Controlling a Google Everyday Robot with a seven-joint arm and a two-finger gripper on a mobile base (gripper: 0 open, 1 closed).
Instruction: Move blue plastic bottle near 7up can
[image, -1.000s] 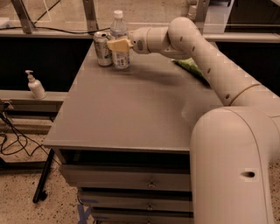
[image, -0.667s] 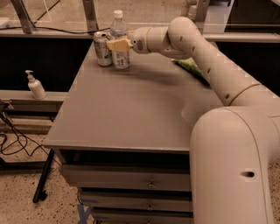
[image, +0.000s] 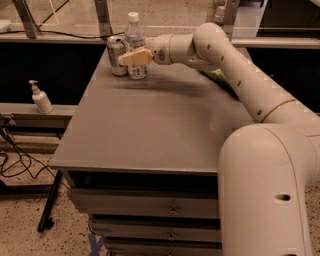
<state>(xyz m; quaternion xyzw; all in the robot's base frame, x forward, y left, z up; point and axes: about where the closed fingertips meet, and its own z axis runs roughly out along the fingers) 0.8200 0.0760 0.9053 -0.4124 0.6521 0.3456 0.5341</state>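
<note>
The blue plastic bottle (image: 134, 37) stands upright with its white cap at the far left corner of the grey table (image: 150, 125). The 7up can (image: 116, 55) stands right beside it on its left, almost touching. My gripper (image: 134, 58) reaches in from the right and is open around the bottle at mid-height; one yellowish finger (image: 136, 57) crosses the front of the bottle, and the other is hidden behind it. The bottle's base rests on the table.
A green snack bag (image: 218, 76) lies at the table's far right, partly behind my arm (image: 235, 75). A white pump dispenser (image: 41, 98) stands on a low shelf to the left. Drawers sit under the table; cables lie on the floor at left.
</note>
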